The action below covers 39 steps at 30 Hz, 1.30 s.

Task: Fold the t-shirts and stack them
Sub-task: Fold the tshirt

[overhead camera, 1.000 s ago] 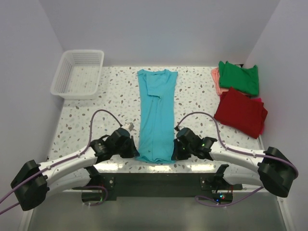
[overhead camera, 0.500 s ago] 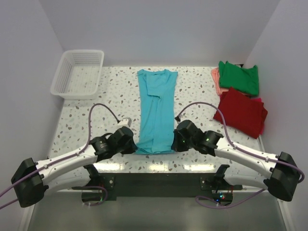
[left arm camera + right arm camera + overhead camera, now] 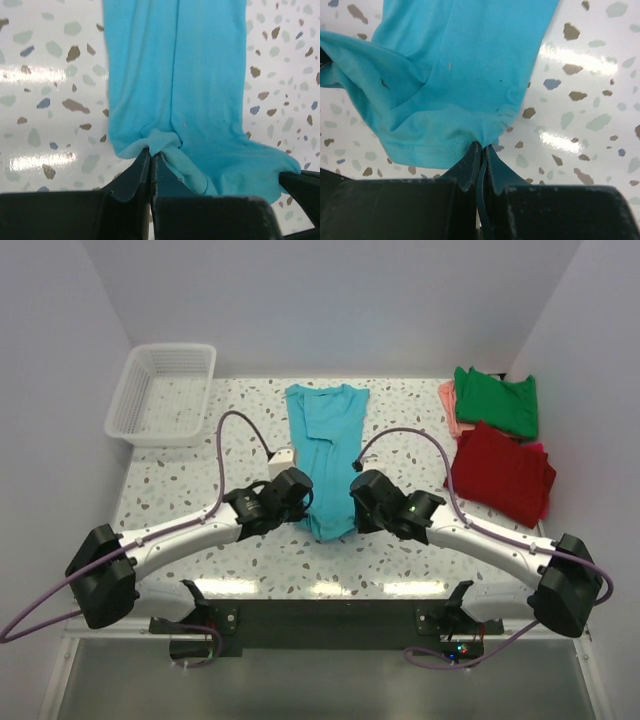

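Now we pinch the cyan shirt [image 3: 325, 440] by its hem — left gripper [image 3: 151, 152] and right gripper [image 3: 481, 147] both clamped; mid-fold, we judge; next, lay hem level around mid-shirt.

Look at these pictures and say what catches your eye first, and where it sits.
A long turquoise t-shirt lies mid-table, its near hem pinched by the left fingers and the right fingers. A folded red shirt and a green shirt sit at the right edge; a white basket stands at the far left corner.

Turquoise t-shirt [image 3: 325, 455] — narrow strip, near hem bunched — folded shirts [image 3: 500, 475] at right
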### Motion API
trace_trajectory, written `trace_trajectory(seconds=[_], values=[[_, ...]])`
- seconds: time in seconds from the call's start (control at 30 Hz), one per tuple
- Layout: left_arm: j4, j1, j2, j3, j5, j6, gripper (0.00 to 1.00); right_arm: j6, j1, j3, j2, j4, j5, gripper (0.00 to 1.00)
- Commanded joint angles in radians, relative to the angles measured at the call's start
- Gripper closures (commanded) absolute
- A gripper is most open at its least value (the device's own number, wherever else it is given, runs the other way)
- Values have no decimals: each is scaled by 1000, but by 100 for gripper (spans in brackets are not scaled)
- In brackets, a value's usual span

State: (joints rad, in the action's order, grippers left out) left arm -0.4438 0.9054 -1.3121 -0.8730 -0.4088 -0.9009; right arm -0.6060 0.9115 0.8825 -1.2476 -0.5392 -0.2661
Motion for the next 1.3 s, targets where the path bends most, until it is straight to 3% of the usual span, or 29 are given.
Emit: trace_trajectory(seconds=[0.0, 0.4, 0.73, 1.23, 1.27], values=[[24, -16, -59, -112, -140, 51, 100, 74, -51, 91, -36, 27, -84, 100], [129, -206, -289, -291, -116, 210, 100, 218, -276, 291, -277, 150, -6, 100], [157, -321, -544, -552, -45, 333, 100, 252, -361, 518, -568, 193, 37, 100], [128, -399, -835, -776, 34, 411, 100, 275, -454, 803, -829, 157, 62, 100], [120, -401, -848, -791, 33, 416, 100, 276, -459, 820, -842, 148, 62, 95]])
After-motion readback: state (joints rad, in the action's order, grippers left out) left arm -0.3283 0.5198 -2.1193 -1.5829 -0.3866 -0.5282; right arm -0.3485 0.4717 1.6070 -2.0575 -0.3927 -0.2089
